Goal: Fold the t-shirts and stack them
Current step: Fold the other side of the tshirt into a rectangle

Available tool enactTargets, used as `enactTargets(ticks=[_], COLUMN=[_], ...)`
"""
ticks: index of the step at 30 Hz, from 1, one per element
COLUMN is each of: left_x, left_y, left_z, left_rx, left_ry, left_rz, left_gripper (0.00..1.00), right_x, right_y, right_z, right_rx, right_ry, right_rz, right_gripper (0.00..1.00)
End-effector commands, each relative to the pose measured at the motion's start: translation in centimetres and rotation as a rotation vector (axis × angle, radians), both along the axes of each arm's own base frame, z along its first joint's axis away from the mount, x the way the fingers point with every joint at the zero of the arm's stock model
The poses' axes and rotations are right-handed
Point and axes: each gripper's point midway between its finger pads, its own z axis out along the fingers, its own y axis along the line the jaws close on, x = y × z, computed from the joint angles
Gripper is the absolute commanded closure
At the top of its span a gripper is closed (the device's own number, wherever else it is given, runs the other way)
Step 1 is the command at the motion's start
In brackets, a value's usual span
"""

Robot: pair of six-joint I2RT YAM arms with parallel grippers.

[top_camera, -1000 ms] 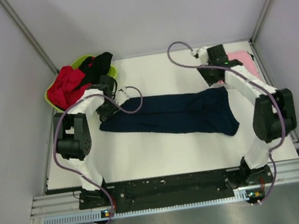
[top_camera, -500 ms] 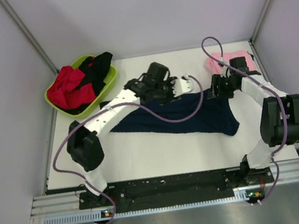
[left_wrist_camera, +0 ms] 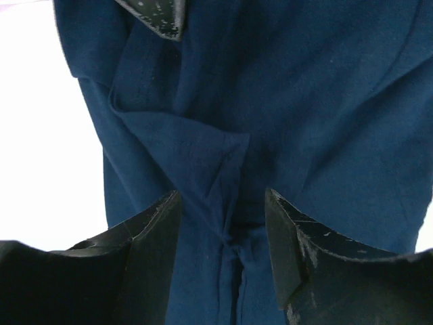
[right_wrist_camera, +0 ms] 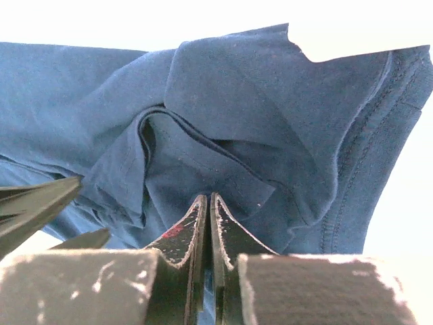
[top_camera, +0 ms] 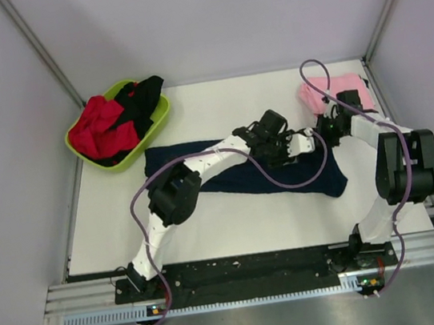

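Note:
A dark navy t-shirt (top_camera: 312, 179) lies spread across the middle of the white table (top_camera: 217, 106). My left arm reaches across it, and my left gripper (top_camera: 294, 149) is over its right part. In the left wrist view that gripper (left_wrist_camera: 222, 196) is open, its fingers either side of a raised crease of navy cloth (left_wrist_camera: 304, 101). My right gripper (top_camera: 327, 129) meets the shirt's right end from the far right. Its jaws (right_wrist_camera: 208, 196) are shut, tips pressed into a fold of the navy shirt (right_wrist_camera: 237, 88), a sliver of blue between the pads.
A light pink t-shirt (top_camera: 337, 87) lies folded at the back right corner, just behind the right gripper. A lime green basin (top_camera: 160, 112) at the back left holds a red t-shirt (top_camera: 95, 127) and a black one (top_camera: 141, 92). Walls enclose the table.
My left arm swept from the shirt's left end to its right part. My right gripper came forward from the pink shirt onto the navy shirt's right end and shut.

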Motion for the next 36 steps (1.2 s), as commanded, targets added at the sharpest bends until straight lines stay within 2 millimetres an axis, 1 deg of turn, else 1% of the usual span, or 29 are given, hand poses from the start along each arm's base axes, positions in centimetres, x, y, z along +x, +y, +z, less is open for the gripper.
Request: enactTargets(ticks=[1, 4, 5, 7, 8, 11, 13, 14, 15, 19, 20, 22, 24, 27, 29, 31, 32, 34, 36], left_x=[2.5, 3.1, 3.2, 3.2, 3.1, 2.4, 2.4, 2.6, 2.7, 3.8, 4.3, 5.1, 5.5, 6.3, 7.0, 8.2, 8.7, 9.3, 8.8], left_y=[-3.3, -3.4, -3.4, -3.5, -3.6, -3.7, -3.8, -3.7, -3.7, -2.7, -2.4, -1.9, -1.8, -1.1, -0.4, 0.6, 0.9, 1.4, 1.3], left_z=[2.3, 1.4, 1.0, 0.9, 1.0, 1.0, 1.2, 1.3, 1.6, 3.3, 3.7, 4.1, 3.9, 2.8, 2.2, 1.9, 1.9, 1.6, 1.1], left_rx=[-0.098, -0.074, -0.067, -0.07, -0.074, -0.069, -0.076, -0.077, -0.08, -0.125, -0.142, -0.177, -0.19, -0.18, -0.171, -0.167, -0.169, -0.162, -0.15], left_ry=[-0.125, -0.164, -0.169, -0.168, -0.16, -0.126, -0.118, -0.116, -0.114, -0.032, -0.015, 0.023, 0.041, 0.035, 0.024, -0.012, -0.024, -0.043, -0.032], left_rz=[0.052, 0.06, 0.067, 0.072, 0.074, 0.053, 0.057, 0.069, 0.085, 0.186, 0.218, 0.267, 0.292, 0.362, 0.418, 0.497, 0.521, 0.551, 0.532], left_gripper=[0.43, 0.46, 0.5, 0.64, 0.67, 0.69, 0.84, 0.94, 1.0, 1.0, 1.0, 1.0, 1.0, 1.0, 1.0, 1.0, 1.0, 1.0, 1.0], right_x=[1.2, 1.2, 1.3, 1.2, 1.1, 1.1, 1.1, 1.2, 1.3, 2.0, 2.3, 2.7, 2.9, 3.1, 3.4, 3.5, 4.5, 4.7, 4.8], right_y=[-0.3, -0.4, -0.3, -0.2, -0.2, -0.4, -0.5, -0.6, -0.8, -1.3, -1.3, -1.4, -1.8, -1.6, -1.3, -1.4, -1.5, -1.5, -1.6], right_z=[0.9, 1.1, 1.1, 1.1, 1.0, 1.0, 1.1, 1.1, 1.3, 3.2, 4.0, 4.3, 4.1, 3.8, 4.1, 4.1, 5.1, 5.3, 4.9], right_rx=[0.007, 0.003, 0.004, 0.009, 0.008, -0.002, -0.009, -0.017, -0.025, -0.074, -0.082, -0.093, -0.123, -0.127, -0.114, -0.123, -0.134, -0.14, -0.151], right_ry=[-0.074, -0.085, -0.086, -0.085, -0.083, -0.087, -0.09, -0.094, -0.1, -0.212, -0.262, -0.323, -0.352, -0.371, -0.398, -0.427, -0.498, -0.541, -0.529], right_rz=[-0.005, 0.003, 0.005, 0.01, 0.011, 0.01, 0.009, 0.006, 0.005, 0.03, 0.033, 0.04, 0.042, 0.07, 0.08, 0.085, 0.082, 0.088, 0.083], right_gripper=[0.99, 1.0, 1.0, 1.0, 1.0, 1.0, 1.0, 1.0, 1.0, 1.0, 1.0, 1.0, 1.0, 1.0, 1.0, 1.0, 1.0, 1.0, 1.0])
